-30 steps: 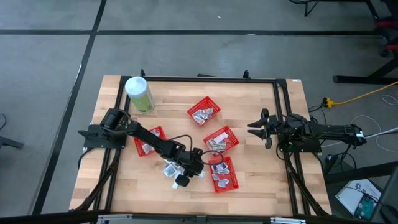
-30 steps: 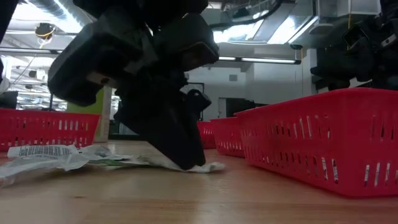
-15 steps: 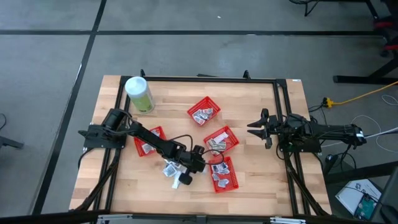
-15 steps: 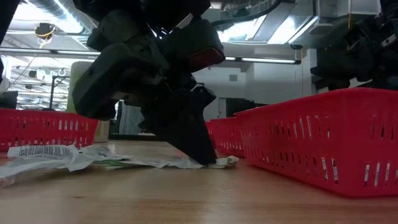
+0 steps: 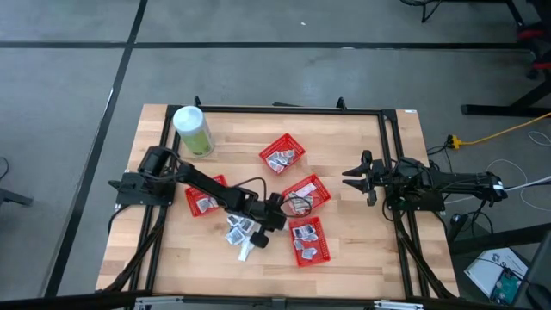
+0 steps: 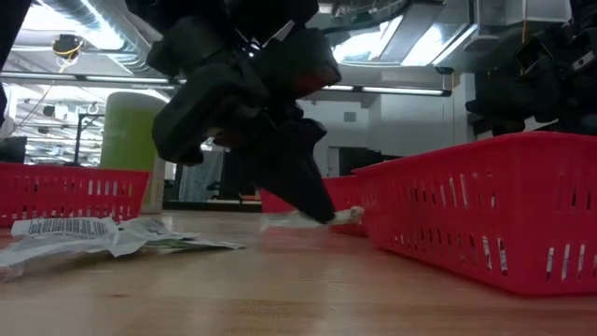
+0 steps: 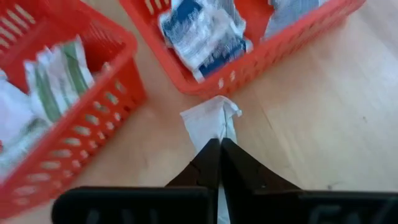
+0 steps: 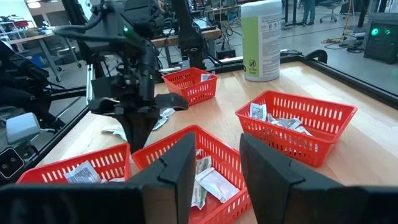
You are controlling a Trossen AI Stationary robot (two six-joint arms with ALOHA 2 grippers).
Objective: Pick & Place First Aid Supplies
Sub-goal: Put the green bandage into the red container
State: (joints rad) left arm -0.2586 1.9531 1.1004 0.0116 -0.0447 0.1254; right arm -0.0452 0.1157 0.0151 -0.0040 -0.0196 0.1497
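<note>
1. Presently, at the table's near edge, a loose heap of packets (image 6: 84, 235) is lying on the bare wood, crinkled and flat, one showing a printed barcode label.
2. Just behind it, the left gripper (image 7: 220, 144) is pinching a white packet (image 7: 208, 120) by one end, its fingers (image 6: 303, 182) pressed fully together on the wrapper; in the low view the packet (image 6: 308, 219) is staying low at the table (image 5: 362, 146) top, beside the nearest red basket (image 6: 485, 210).
3. Judging by its sag and creases, the packet is handling as light, thin and limp; an edge pinch is sufficing, though the free end is likely to flap or snag on a basket rim.
4. Beside the gripper, two mesh baskets (image 7: 74, 112) are holding more flat wrappers with green and blue markings; the plastic walls are looking stiff and slotted.
5. Farther back, a third basket (image 5: 283, 154) is sitting near mid-table, and a pale-green canister (image 5: 193, 130) with a white lid is standing upright at the far left corner.
6. Well apart at the right edge, the right gripper (image 5: 355, 176) is waiting with its fingers spread, holding nothing.
</note>
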